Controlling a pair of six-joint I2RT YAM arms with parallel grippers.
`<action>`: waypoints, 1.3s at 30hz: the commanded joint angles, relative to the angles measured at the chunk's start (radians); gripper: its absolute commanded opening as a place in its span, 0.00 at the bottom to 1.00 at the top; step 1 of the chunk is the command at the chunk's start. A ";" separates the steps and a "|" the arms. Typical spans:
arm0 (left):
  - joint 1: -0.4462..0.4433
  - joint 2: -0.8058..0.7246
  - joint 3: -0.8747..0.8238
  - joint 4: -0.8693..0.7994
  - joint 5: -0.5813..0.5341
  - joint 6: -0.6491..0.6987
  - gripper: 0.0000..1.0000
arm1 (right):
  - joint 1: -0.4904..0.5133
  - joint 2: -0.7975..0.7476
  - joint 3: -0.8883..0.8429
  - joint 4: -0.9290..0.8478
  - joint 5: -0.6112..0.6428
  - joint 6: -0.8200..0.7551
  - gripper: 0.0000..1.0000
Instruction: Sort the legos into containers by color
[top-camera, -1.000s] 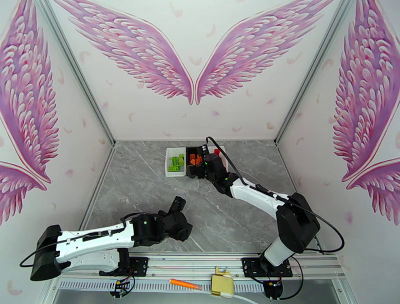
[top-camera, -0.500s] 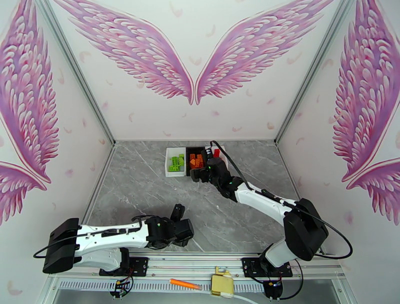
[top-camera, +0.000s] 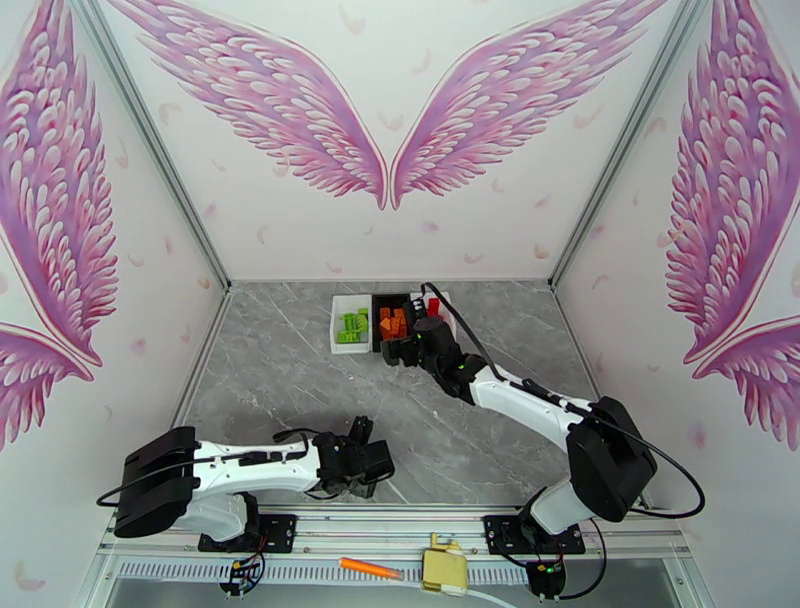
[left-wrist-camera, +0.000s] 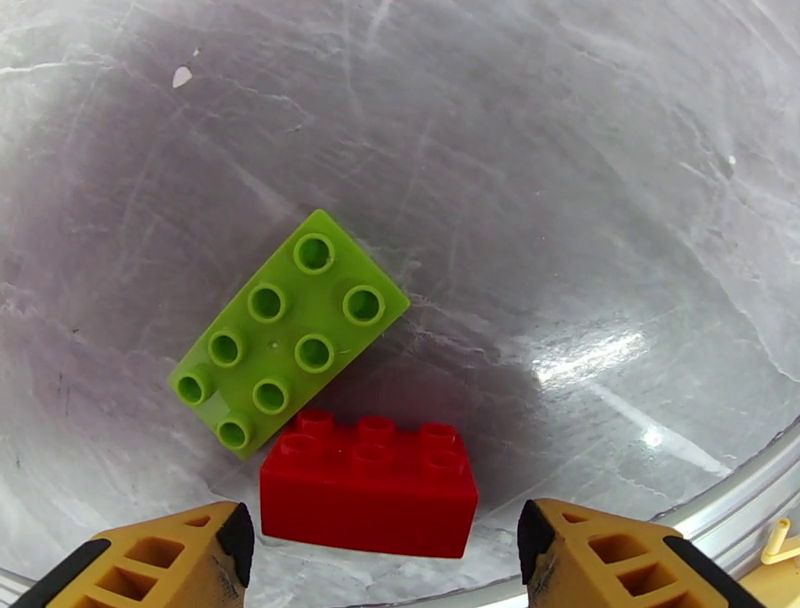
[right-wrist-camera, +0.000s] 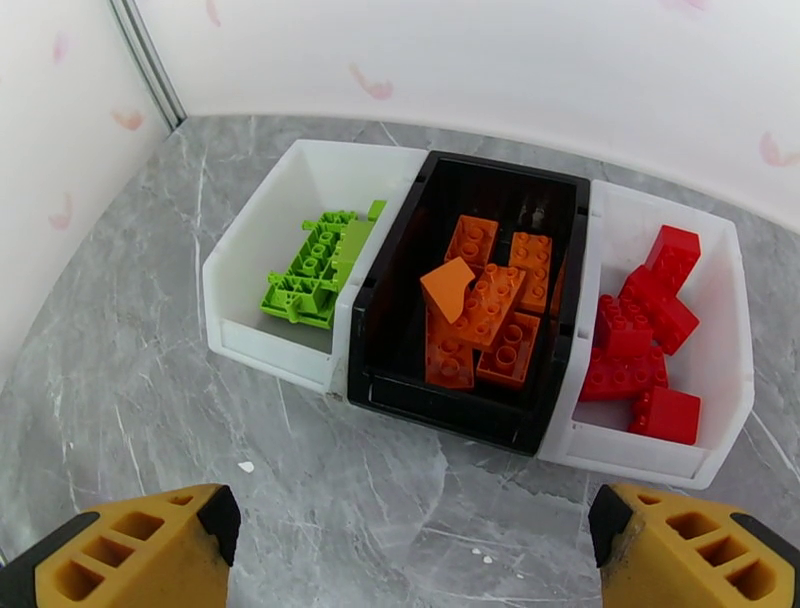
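Marbled worktop (left-wrist-camera: 600, 150): the left claw (left-wrist-camera: 380, 545), newly pulled near, narrows astride a loose red lego (left-wrist-camera: 368, 485) without touching yet, while the right claw (right-wrist-camera: 405, 520), wide and empty, backs off the containers (right-wrist-camera: 450, 412).

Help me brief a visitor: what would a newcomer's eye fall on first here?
Huge pink wings on the walls. Then three bins at the far side of the table, holding green bricks, orange bricks and red bricks, left to right. Near the front, the open left gripper straddles a loose red brick beside a green brick.

Grey marble table (top-camera: 270, 370): row of 3 bins (right-wrist-camera: 450, 405) at back; green brick (left-wrist-camera: 290, 330) just beside red brick (left-wrist-camera: 370, 490) near front edge.
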 joint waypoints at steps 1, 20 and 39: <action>0.013 0.022 -0.010 0.019 0.005 0.012 0.70 | -0.006 -0.030 -0.020 -0.017 0.003 0.024 0.97; 0.061 -0.017 0.002 0.018 -0.081 0.059 0.48 | -0.006 -0.080 -0.057 -0.038 0.006 0.037 0.98; 0.416 -0.138 0.164 0.455 -0.040 0.424 0.42 | -0.028 -0.367 -0.214 -0.115 0.122 0.057 0.97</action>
